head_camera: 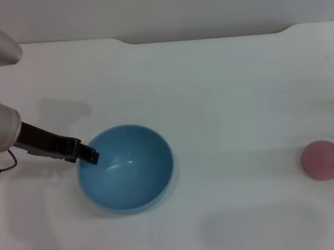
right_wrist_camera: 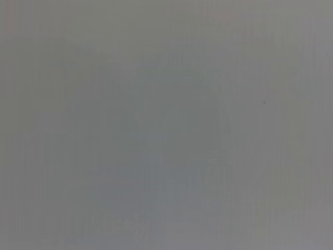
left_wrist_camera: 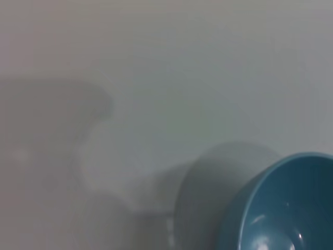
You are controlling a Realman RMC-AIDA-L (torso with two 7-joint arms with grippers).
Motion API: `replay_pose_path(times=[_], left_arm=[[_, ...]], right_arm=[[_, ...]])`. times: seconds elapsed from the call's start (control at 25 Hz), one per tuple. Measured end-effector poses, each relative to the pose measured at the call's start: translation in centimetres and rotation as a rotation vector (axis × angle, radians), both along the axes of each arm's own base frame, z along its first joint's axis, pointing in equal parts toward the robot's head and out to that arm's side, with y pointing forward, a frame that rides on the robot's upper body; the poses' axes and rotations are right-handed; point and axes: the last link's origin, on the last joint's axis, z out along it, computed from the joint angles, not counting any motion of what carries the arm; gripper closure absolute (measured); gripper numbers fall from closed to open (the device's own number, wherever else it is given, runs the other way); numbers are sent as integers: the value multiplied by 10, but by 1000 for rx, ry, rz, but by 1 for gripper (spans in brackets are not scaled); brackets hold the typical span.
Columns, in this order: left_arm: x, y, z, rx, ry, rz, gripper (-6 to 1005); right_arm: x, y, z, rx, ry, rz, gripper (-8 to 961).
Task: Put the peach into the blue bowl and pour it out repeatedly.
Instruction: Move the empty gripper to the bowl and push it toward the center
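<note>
The blue bowl (head_camera: 126, 168) sits left of the table's middle, empty, with its opening facing up. My left gripper (head_camera: 88, 155) reaches in from the left and is part open at the bowl's left rim. In the left wrist view part of the blue bowl (left_wrist_camera: 283, 208) shows, with a shadow under it. The peach (head_camera: 322, 159) lies alone on the table at the far right, well away from the bowl. My right gripper shows in no view; the right wrist view holds only a plain grey surface.
The white table (head_camera: 224, 93) runs to a back edge near the top of the head view. A faint shadow lies on the table in front, between bowl and peach.
</note>
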Motion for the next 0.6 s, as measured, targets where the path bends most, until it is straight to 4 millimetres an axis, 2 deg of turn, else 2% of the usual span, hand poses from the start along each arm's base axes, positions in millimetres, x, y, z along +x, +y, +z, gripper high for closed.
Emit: replay_pose_path(times=[0.4,0.6], left_arm=[[-2,-4,-8,-39,4,4,496],[-5,-4,-19,-61,-2,22,496]], right_arm=[[-1,1,1,4,0,3,272],[0,-1,0,3,3,-1,272]])
